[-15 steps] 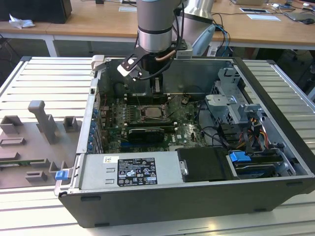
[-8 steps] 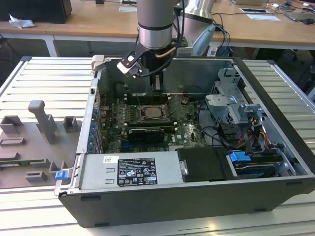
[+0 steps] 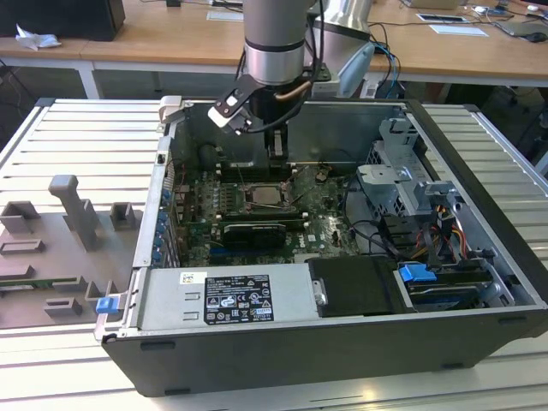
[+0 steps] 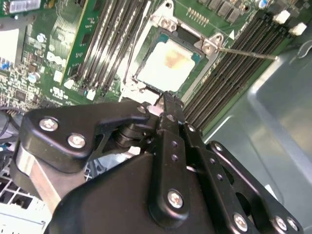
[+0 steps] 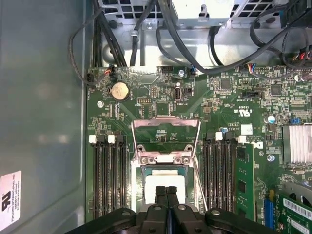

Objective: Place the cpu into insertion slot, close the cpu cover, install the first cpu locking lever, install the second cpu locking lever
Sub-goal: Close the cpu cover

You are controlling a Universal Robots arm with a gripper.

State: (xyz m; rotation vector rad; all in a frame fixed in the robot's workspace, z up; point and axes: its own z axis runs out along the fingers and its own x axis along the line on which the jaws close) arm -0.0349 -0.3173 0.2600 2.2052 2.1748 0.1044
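**Exterior view**
Case: a dark metal computer case (image 3: 488, 197) is lying open on a ribbed aluminium table (image 3: 86, 145). It is holding a green motherboard (image 3: 330, 224), a silvery labelled power supply (image 3: 231, 295) and a grey drive cage (image 3: 402, 167).
Slot: the insertion slot (image 3: 265, 195), a small square with a metal rim, is sitting mid-board.
Arm: the gripper (image 3: 276, 151) is hanging straight down between the slot and the case's far wall, close above the board.

**First wrist view**
Slot contents: the cpu (image 5: 165, 179) is lying flat inside the insertion slot, pale face up, framed by the dark socket edge.
Cover: the cpu cover (image 5: 165, 121), a thin silvery frame, is resting open on its hinge, clear of the slot. Green board is showing through its window.
Fingers: the two black fingertips are pressing together with nothing between them, hovering over the cpu.
Surroundings: long black memory slots (image 5: 109, 175) are flanking the socket on both sides. A round shiny coin cell (image 5: 118, 90) and black cables (image 5: 146, 34) are lying beyond the cover.

**Second wrist view**
Slot contents: the cpu (image 4: 170, 66) is showing a smooth, square, beige-gold face, seated in the slot.
Lever: a thin, straight, bare-wire locking lever (image 4: 248, 52) is sticking out from a socket corner across the memory slots.
Gripper body: matte black linkage plates with bright screw heads are meeting at the closed fingertips, right at the socket's edge.
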